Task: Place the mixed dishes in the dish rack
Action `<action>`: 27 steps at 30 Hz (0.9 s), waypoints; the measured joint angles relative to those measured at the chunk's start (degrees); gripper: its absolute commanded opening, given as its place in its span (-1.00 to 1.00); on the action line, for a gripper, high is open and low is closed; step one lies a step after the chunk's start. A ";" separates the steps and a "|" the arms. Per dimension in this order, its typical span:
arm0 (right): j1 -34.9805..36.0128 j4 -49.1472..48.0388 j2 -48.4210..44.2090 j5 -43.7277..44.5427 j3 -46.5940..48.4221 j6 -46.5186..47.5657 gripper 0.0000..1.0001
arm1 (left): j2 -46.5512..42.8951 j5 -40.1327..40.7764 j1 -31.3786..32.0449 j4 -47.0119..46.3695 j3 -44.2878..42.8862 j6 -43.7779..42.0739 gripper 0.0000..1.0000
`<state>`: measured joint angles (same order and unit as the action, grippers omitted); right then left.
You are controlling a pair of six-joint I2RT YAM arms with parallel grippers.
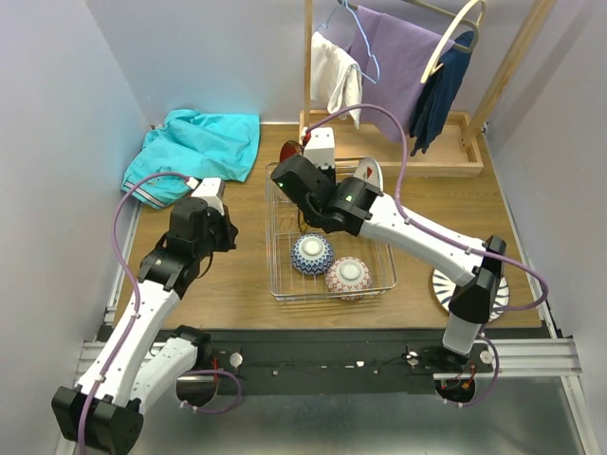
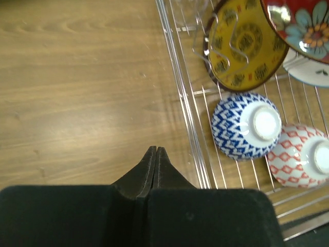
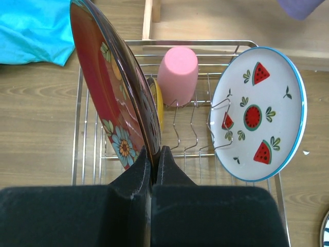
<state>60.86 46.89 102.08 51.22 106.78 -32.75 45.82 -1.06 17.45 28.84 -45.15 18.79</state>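
The silver wire dish rack [image 1: 282, 284] stands mid-table. My right gripper [image 3: 154, 154] is shut on the rim of the red flowered plate [image 3: 108, 92], held on edge over the rack's back left. Behind that plate stands a yellow plate [image 3: 158, 100]. The pink cup [image 3: 178, 74] sits upside down at the rack's back, and the white watermelon plate [image 3: 257, 113] leans in the prongs. A blue-patterned bowl [image 2: 247, 126] and a pink-patterned bowl [image 2: 298, 157] lie upside down at the rack's front. My left gripper [image 2: 156, 150] is shut and empty over bare wood, left of the rack [image 2: 180, 77].
A striped-rim plate [image 1: 443, 284] lies on the table right of the rack, partly under my right arm. A teal cloth [image 1: 194, 152] is heaped at the back left. A wooden clothes rack [image 1: 398, 156] with hanging garments stands behind the dish rack.
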 measured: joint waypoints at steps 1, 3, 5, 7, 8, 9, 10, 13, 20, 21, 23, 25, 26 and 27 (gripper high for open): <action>0.00 0.46 0.26 -0.13 0.39 -0.70 -0.99 | 0.81 -1.33 0.00 0.57 0.11 0.46 -1.00; 0.00 0.81 0.83 -0.33 1.14 -1.31 -0.99 | 2.73 -3.30 0.13 0.83 0.24 1.11 -1.00; 0.07 0.87 1.49 -0.33 1.92 -1.77 -0.99 | 5.66 -6.01 1.07 0.42 1.25 2.58 -1.00; 0.15 0.85 2.16 -0.31 2.49 -2.01 -0.99 | 7.78 -7.32 2.54 -0.17 3.06 3.78 -1.00; 0.20 0.79 2.36 -0.31 2.58 -2.10 -0.99 | 8.55 -7.65 3.17 -0.15 3.80 4.07 -1.00; 0.26 0.79 2.45 -0.28 2.60 -2.12 -0.99 | 9.18 -7.98 3.82 -0.17 4.42 4.33 -1.00; 0.31 0.81 2.51 -0.28 2.60 -2.12 -0.99 | 9.66 -8.24 4.59 -0.35 5.01 4.55 -1.00; 0.33 0.70 2.49 -0.07 2.58 -1.92 -0.99 | 10.36 -9.38 6.29 -0.61 6.01 5.03 -1.00; 0.33 -0.35 0.96 0.37 -1.92 -1.05 -0.99 | 11.72 -13.84 7.76 -4.11 6.29 7.28 -1.00; 0.31 -0.37 0.76 0.48 -2.56 -0.79 -0.99 | 12.31 -14.45 8.11 -4.55 6.29 7.56 -1.00; 0.33 -0.96 0.26 0.79 -4.35 -0.11 -0.99 | 13.03 -15.47 8.81 -5.27 6.29 8.00 -1.00; 0.33 -1.22 -0.31 0.90 -5.99 0.52 -0.99 | 13.86 -17.07 9.75 -6.14 6.29 8.76 -1.00; 0.33 -1.33 -0.52 1.07 -6.60 0.92 -0.99 | 14.12 -17.70 10.10 -6.49 6.29 8.96 -1.00; 0.31 -1.62 -0.70 1.27 -7.10 1.38 -0.99 | 14.32 -18.34 10.49 -6.82 6.29 9.18 -1.00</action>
<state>61.17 45.28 101.38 52.49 99.68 -31.38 60.14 -19.40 27.94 22.02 -38.85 27.97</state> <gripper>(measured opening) 0.038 0.005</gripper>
